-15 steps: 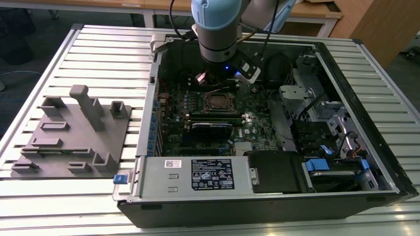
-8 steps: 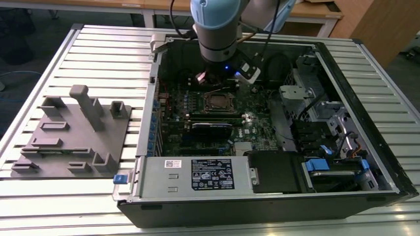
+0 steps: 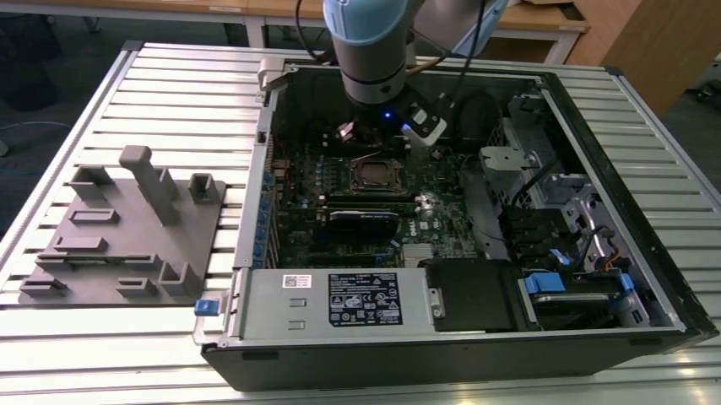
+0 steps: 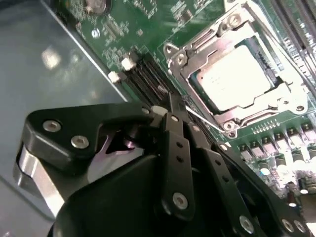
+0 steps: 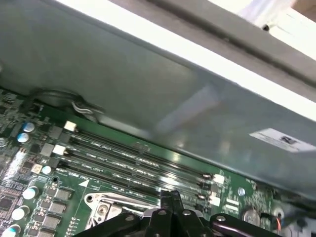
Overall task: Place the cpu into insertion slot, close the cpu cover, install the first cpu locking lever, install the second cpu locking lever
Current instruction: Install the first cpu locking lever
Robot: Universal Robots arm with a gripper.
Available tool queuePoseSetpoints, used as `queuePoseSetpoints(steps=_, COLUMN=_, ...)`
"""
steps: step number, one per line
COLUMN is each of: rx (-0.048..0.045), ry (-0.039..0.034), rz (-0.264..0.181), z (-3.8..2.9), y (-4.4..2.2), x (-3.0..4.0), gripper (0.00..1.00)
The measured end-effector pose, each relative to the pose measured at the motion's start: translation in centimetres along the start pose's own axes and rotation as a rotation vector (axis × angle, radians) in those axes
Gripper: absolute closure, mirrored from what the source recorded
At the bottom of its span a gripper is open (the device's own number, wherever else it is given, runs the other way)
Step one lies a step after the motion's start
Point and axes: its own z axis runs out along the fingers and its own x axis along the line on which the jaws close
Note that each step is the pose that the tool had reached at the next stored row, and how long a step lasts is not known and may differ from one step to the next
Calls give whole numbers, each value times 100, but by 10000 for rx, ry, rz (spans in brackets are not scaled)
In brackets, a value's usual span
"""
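Gripper (image 4: 175, 106): jaws pressed together, tips at the end of a thin wire lever (image 4: 202, 118); whether they nip it cannot be told.
Lever: judged stiff, springy, likely slippery; best taken at its free end.
Cpu (image 4: 234, 74): seated in the slot (image 3: 377, 175), framed by the lowered cover (image 4: 197, 47); judged light, rigid, fragile; edges only.
Arm (image 3: 372, 51): near-vertical, reaching down into the open case (image 3: 451, 363), wrist low over the board (image 3: 304, 211), just beside the slot.

Room light even; computer case (image 3: 338, 354) inside shadowed w/ strong glare on cpu (image 4: 236, 74) & case wall (image 5: 187, 108).
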Motion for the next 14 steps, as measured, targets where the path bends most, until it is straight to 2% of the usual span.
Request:
queuePoseSetpoints(steps=3, rx=161, ry=-93, rz=334, z=-1, y=0, x=0, gripper=90)
queuePoseSetpoints(steps=4, rx=188, ry=-115, rz=389, z=-1, y=0, x=2, gripper=90)
queuePoseSetpoints(steps=11, rx=195, ry=-127, rz=405, z=-2, y=3, x=4, gripper=90)
queuePoseSetpoints(steps=14, rx=198, ry=-132, rz=420, z=-52, y=16, x=-11, gripper=90)
